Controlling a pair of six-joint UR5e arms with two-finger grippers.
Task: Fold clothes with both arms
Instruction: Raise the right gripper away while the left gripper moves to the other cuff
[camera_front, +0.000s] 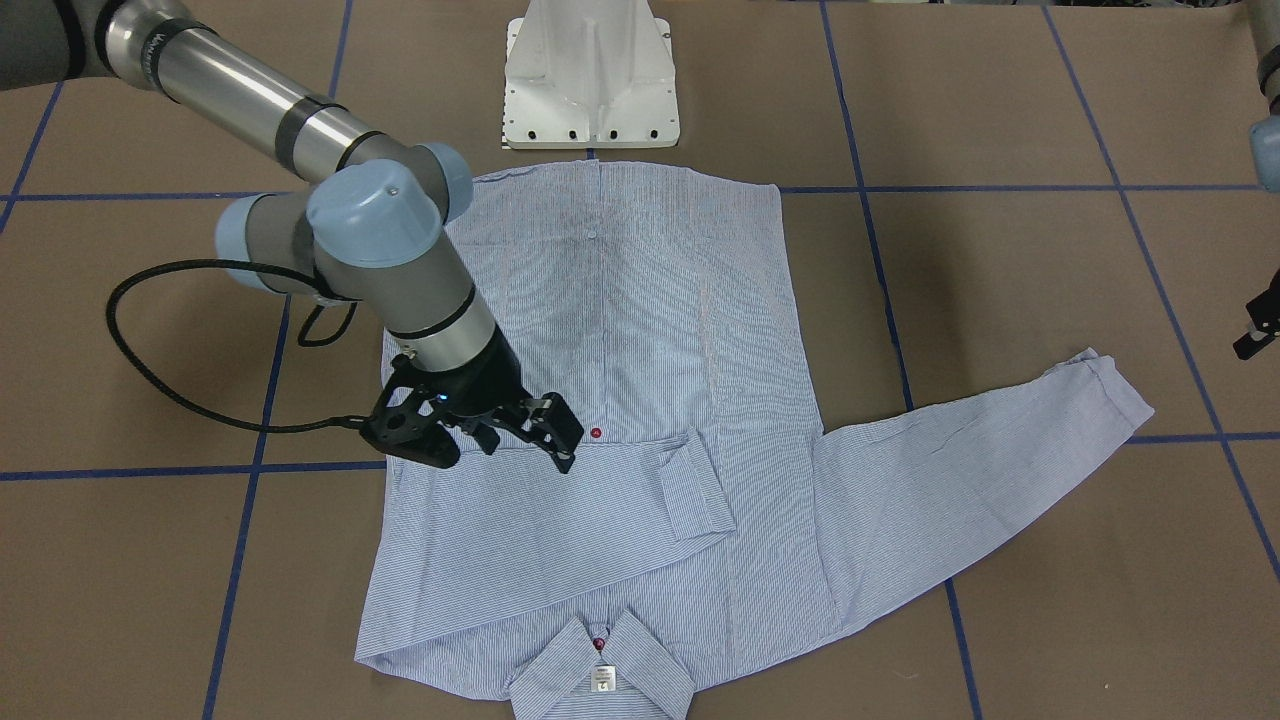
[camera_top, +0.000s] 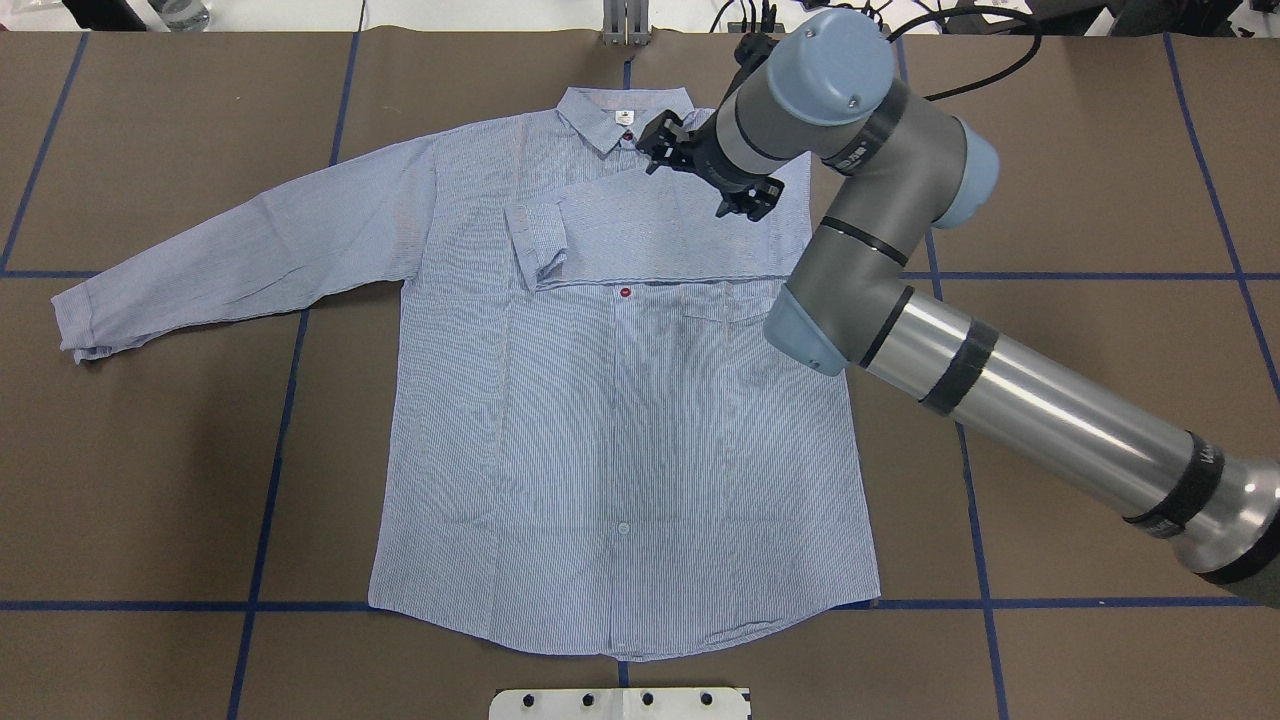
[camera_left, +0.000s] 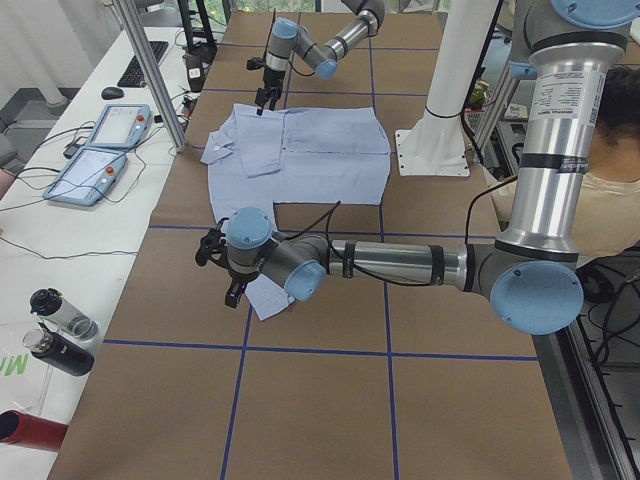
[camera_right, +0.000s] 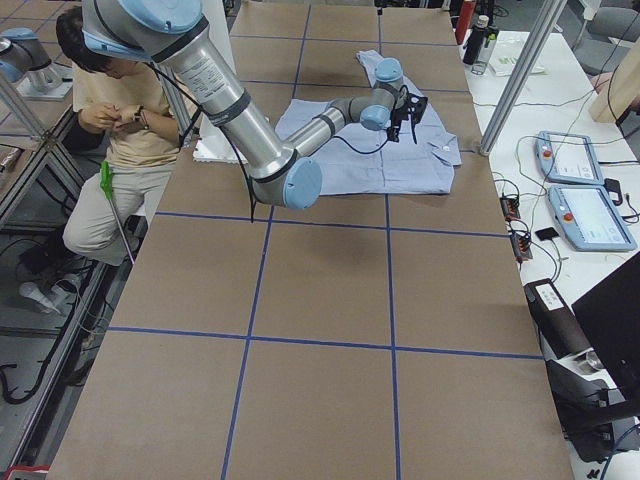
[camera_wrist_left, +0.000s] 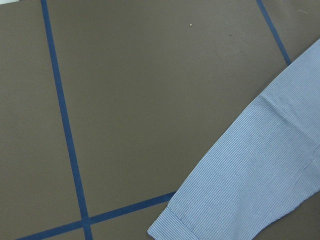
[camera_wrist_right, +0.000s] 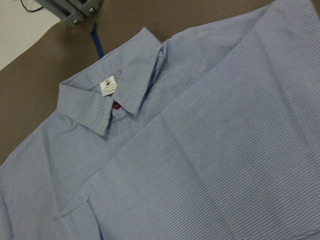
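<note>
One brown-covered table (camera_top: 1100, 420), gridded with blue tape lines (camera_top: 268, 480), fills the room. A white bench alongside carries two teach pendants (camera_left: 98, 150) and bottles (camera_left: 55, 350). A person (camera_right: 120, 120) sits past the white pedestal base (camera_front: 592, 80). The striped shirt (camera_top: 620, 440) lies flat mid-table, front up, one sleeve folded across the chest, the other stretched toward the robot's left. The right gripper (camera_front: 500, 445) hangs wide open and empty over the folded sleeve, its arm hiding one shoulder from overhead. The left gripper (camera_left: 222, 268) is by the outstretched cuff; it is wide open.
</note>
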